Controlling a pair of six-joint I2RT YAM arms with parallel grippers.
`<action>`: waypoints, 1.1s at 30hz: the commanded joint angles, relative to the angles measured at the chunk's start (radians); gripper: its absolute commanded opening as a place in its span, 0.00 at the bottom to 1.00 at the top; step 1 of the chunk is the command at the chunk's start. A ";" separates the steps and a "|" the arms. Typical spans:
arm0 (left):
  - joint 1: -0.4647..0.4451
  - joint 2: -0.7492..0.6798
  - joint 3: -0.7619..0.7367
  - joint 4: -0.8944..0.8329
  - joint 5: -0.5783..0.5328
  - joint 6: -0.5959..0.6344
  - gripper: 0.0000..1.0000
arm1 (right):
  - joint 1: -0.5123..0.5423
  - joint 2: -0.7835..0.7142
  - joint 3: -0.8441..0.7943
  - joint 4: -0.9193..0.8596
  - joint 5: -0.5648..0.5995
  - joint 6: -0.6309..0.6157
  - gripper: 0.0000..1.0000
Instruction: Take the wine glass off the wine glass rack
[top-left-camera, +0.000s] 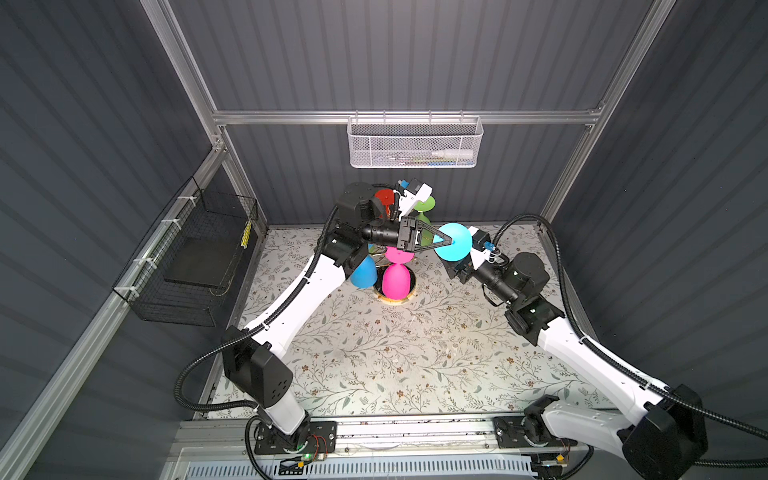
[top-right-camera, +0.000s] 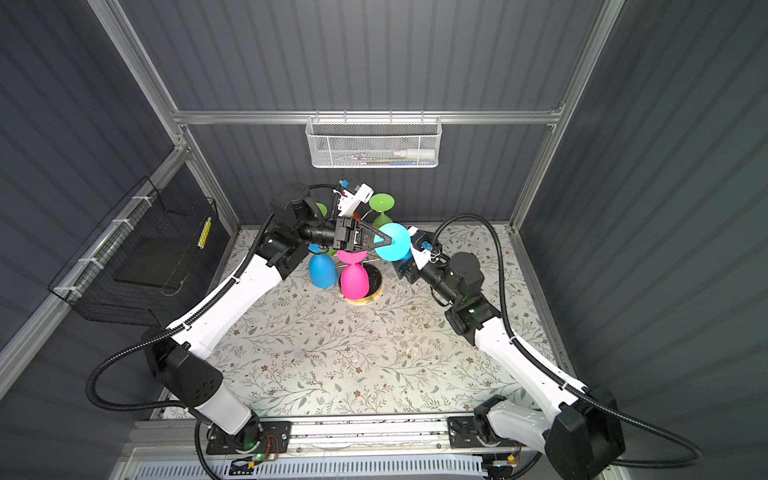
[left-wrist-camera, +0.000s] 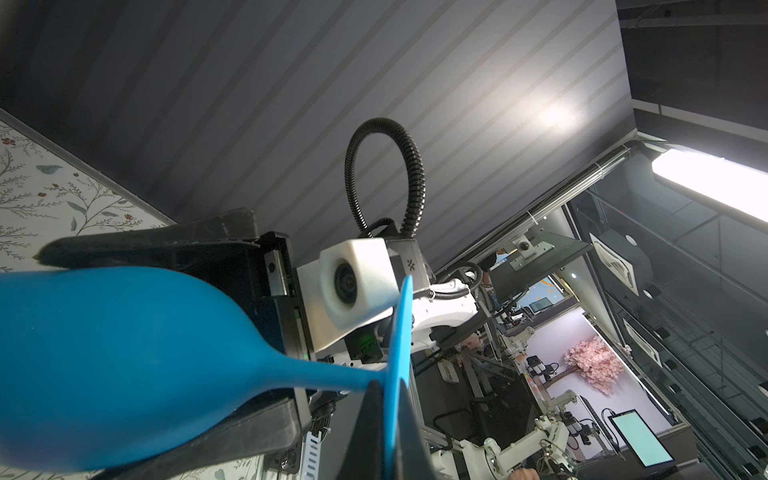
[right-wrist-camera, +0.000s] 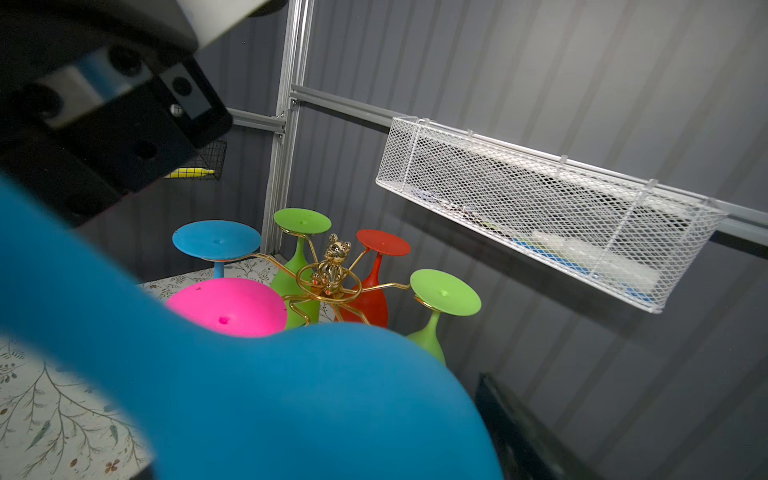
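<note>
The cyan wine glass (top-left-camera: 455, 249) (top-right-camera: 395, 249) hangs in the air to the right of the wine glass rack (right-wrist-camera: 328, 286), clear of its gold arms. My left gripper (top-left-camera: 450, 240) (left-wrist-camera: 392, 388) is shut on the rim of the glass's flat foot. My right gripper (left-wrist-camera: 70, 365) has its jaws wide apart round the bowl (right-wrist-camera: 311, 407), with a finger (left-wrist-camera: 158, 241) close along each side. Whether the fingers press on the bowl does not show. In the top views the glass hides the right fingers. The rack's black, gold-rimmed base (top-left-camera: 395, 300) stands on the flowered table.
Pink (top-left-camera: 395, 280), blue (top-left-camera: 363, 272), green (top-left-camera: 426, 204) and red (top-left-camera: 384, 196) glasses hang upside down on the rack. A white mesh basket (top-left-camera: 415, 143) hangs on the back wall. A black wire basket (top-left-camera: 195, 266) hangs on the left wall.
</note>
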 joint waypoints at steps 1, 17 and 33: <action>0.009 0.012 0.000 0.053 0.021 0.013 0.00 | 0.008 -0.022 0.007 -0.032 -0.005 0.035 0.73; 0.028 0.005 -0.012 0.046 -0.002 0.041 0.59 | 0.037 -0.133 -0.011 -0.237 0.057 0.083 0.60; 0.065 -0.059 -0.138 -0.071 -0.476 0.593 0.72 | 0.037 -0.235 0.188 -0.835 0.191 0.296 0.47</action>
